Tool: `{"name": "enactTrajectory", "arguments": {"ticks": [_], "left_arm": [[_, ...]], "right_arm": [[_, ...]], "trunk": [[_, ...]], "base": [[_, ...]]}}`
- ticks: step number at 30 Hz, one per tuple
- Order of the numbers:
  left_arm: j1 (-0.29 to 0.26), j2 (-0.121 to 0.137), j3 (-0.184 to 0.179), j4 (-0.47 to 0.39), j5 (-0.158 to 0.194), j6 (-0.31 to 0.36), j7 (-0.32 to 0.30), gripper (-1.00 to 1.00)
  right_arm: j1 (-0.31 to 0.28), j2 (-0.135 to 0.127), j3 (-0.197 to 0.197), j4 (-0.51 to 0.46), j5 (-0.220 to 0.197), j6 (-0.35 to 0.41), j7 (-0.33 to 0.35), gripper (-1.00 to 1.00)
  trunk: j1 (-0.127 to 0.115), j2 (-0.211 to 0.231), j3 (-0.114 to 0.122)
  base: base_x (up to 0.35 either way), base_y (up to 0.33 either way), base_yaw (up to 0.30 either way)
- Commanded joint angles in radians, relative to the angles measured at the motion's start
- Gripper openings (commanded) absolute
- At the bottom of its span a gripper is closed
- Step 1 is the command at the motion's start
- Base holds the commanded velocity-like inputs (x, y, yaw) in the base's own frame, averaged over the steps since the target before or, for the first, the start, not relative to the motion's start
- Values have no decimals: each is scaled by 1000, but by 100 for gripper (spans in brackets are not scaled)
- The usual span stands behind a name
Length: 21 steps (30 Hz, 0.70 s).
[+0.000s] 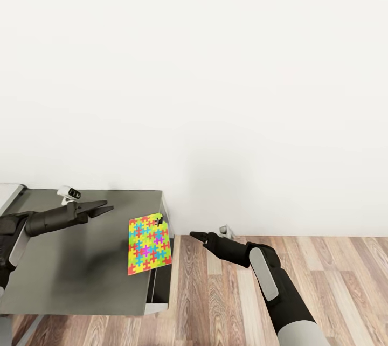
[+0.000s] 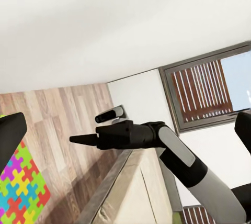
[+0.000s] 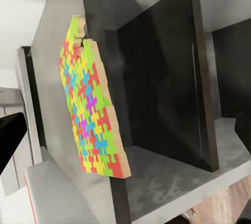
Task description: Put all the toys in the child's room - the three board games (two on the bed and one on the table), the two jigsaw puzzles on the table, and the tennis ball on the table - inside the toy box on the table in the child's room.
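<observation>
Head view: one jigsaw puzzle (image 1: 149,244), a flat slab of red, yellow, green, blue and magenta interlocking pieces, lies on the dark grey top of the table (image 1: 81,270). It sits at the top's edge nearest the wooden floor (image 1: 323,265), and one long side reaches past that edge. A plain white wall (image 1: 215,66) rises behind the table.

The left gripper (image 1: 105,208) hangs above the dark top, well apart from the puzzle; its fingers are wide apart, holding nothing. The right gripper (image 1: 196,236) hangs over the floor just beside the table's edge, near the puzzle but apart from it; its fingers are also wide apart, with nothing between them.

Left wrist view: the right gripper (image 2: 78,140) shows side-on with its fingers open, above the table's edge, and part of the puzzle (image 2: 18,187) is seen.

Right wrist view: the puzzle (image 3: 94,103) overhangs the table's edge, above a dark open compartment (image 3: 167,77) under the top.
</observation>
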Motion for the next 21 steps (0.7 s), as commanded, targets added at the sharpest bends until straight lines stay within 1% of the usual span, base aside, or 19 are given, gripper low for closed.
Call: {"name": "enactTrajectory", "arguments": {"ticks": [1, 10, 15, 21], "left_arm": [[-1, 0, -1, 0, 0, 11, -4, 100], [1, -1, 0, 0, 0, 9, -4, 100], [1, -1, 0, 0, 0, 9, -4, 100], [1, -1, 1, 0, 0, 5, -4, 100]], "right_arm": [[-1, 1, -2, 0, 3, 6, 4, 100], [-1, 1, 1, 0, 3, 13, 16, 100], [-3, 1, 1, 0, 3, 14, 22, 100], [-4, 0, 2, 0, 3, 14, 23, 100]], "trunk": [[0, -1, -1], [0, -1, -1], [0, -1, -1], [0, -1, -1]], "base": [[0, 0, 0], [0, 2, 0], [0, 144, 0], [0, 81, 0]]}}
